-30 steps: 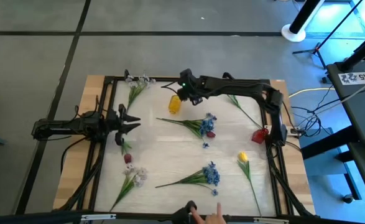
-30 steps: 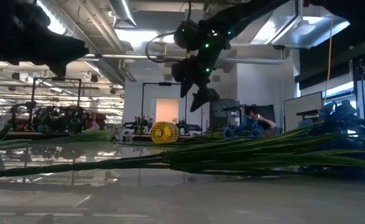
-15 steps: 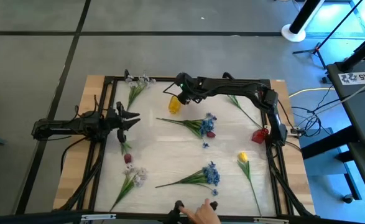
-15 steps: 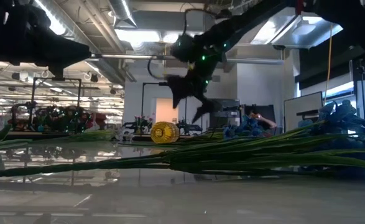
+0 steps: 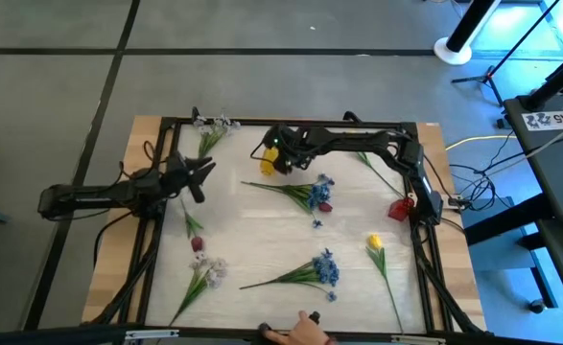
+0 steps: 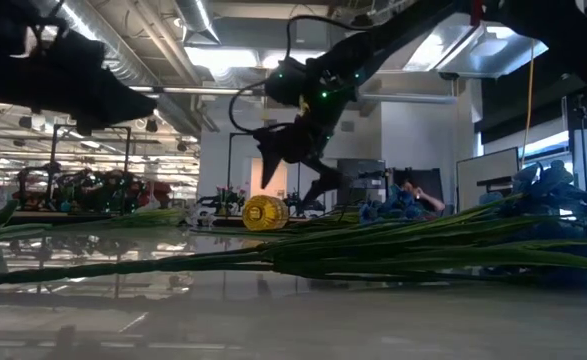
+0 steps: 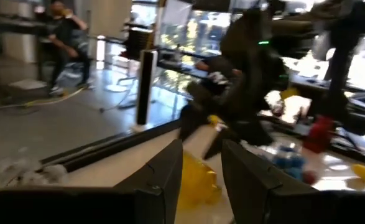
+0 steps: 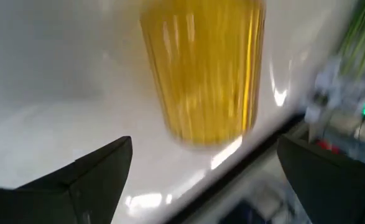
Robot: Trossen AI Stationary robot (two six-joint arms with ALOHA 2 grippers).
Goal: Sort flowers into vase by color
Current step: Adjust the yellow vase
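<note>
On glossy white table (image 5: 262,240), scattered flowers (image 5: 310,195), right end effector (image 5: 267,159) wide open above yellow vase (image 5: 269,165), left's state unclear, workshop behind.

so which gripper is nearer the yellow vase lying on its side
Right. The right gripper hovers open directly over the yellow vase; the left gripper sits off to its left.

A robotics lab: exposed ceiling ducts (image 6: 163,60), equipment racks (image 6: 73,185), concrete floor (image 5: 51,86).

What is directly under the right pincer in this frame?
Under the open right pincer lies a ribbed yellow vase on its side on the white tabletop, framed between the fingers in the right wrist view. From above, the pincer hides only part of the vase; its inside cannot be seen.
</note>
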